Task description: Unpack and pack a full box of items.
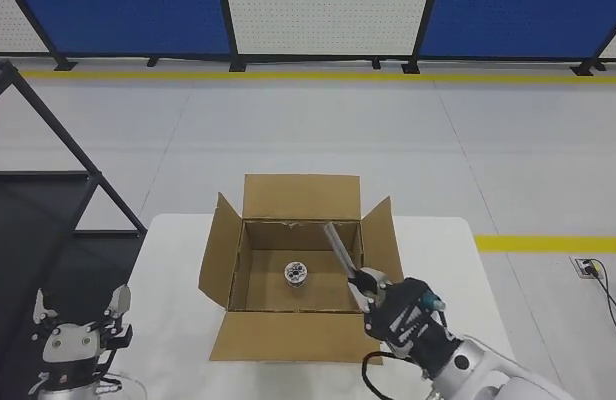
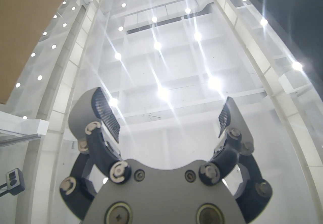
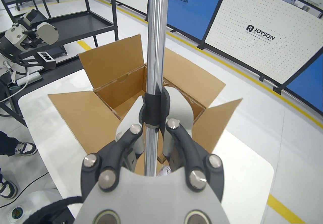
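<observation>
An open cardboard box (image 1: pixel 254 337) sits on the white table (image 1: pixel 178 290) with all its flaps spread outward. A small round white item (image 1: pixel 296 272) lies on the box floor. My right gripper (image 1: pixel 365 279) is at the box's right side, shut on a shiny metal rod (image 1: pixel 339 246) that slants up over the box interior. In the right wrist view the rod (image 3: pixel 156 33) runs straight out between the fingers (image 3: pixel 165 100), above the box (image 3: pixel 111 73). My left gripper (image 1: pixel 116 305) is off the table's left edge, pointing upward; its jaws stand open and empty (image 2: pixel 166 111).
A black metal shelving frame (image 1: pixel 48 190) stands to the left of the table. Blue and white partition panels (image 1: pixel 318 25) line the back of the room. Yellow floor tape (image 1: pixel 548 243) runs to the right. A box flap (image 2: pixel 22 20) shows in the left wrist view.
</observation>
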You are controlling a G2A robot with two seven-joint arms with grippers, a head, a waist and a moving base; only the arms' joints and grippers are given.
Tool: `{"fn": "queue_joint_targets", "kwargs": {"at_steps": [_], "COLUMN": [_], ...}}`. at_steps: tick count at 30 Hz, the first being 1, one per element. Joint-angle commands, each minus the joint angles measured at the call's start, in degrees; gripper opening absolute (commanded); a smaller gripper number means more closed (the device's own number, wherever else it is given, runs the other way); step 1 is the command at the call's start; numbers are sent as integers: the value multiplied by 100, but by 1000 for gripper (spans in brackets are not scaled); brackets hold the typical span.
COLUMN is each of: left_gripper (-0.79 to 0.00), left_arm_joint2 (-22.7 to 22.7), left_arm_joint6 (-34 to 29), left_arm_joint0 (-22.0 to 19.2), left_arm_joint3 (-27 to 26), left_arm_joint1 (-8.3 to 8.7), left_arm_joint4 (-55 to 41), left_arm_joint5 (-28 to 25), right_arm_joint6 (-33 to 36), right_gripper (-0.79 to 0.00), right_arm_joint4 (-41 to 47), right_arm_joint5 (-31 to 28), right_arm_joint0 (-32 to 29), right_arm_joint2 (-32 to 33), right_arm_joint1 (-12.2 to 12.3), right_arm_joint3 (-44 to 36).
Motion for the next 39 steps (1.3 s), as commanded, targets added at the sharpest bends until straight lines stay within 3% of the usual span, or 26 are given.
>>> {"fn": "queue_joint_targets", "kwargs": {"at_steps": [1,6,21,24,33,39], "left_gripper": [0,0,0,0,0,0], "left_arm_joint2": [-95,-167,-164,-131,-59,-82], "left_arm_joint6": [-32,-103,-122,-48,-19,-30], "left_arm_joint0": [52,138,168,147,180,221], "left_arm_joint3": [35,25,-6,-63,-134,-141], "left_arm_joint1": [-8,-23,-30,-24,-47,-61], "left_arm_joint4": [-136,-264,-274,-126,-88,-114], "left_arm_joint5": [-65,-99,-104,-55,-145,-197], "right_arm_joint6": [672,1202,1168,1137,1426,1422], "right_gripper": [-785,-785,-785,-785,-785,-785], "right_arm_joint4": [-222,-925,-921,-924,-775,-701], "right_arm_joint5": [468,1443,1448,1495,1500,1356], "right_arm_joint0": [608,2029,2010,2081,3504,4018], "right_arm_joint2": [-659,-1861,-1860,-1939,-2634,-2954], "right_arm_joint1": [-53,-268,-267,-293,-583,-751], "right_arm_joint3": [67,1286,1306,1798,4104,5261]}}
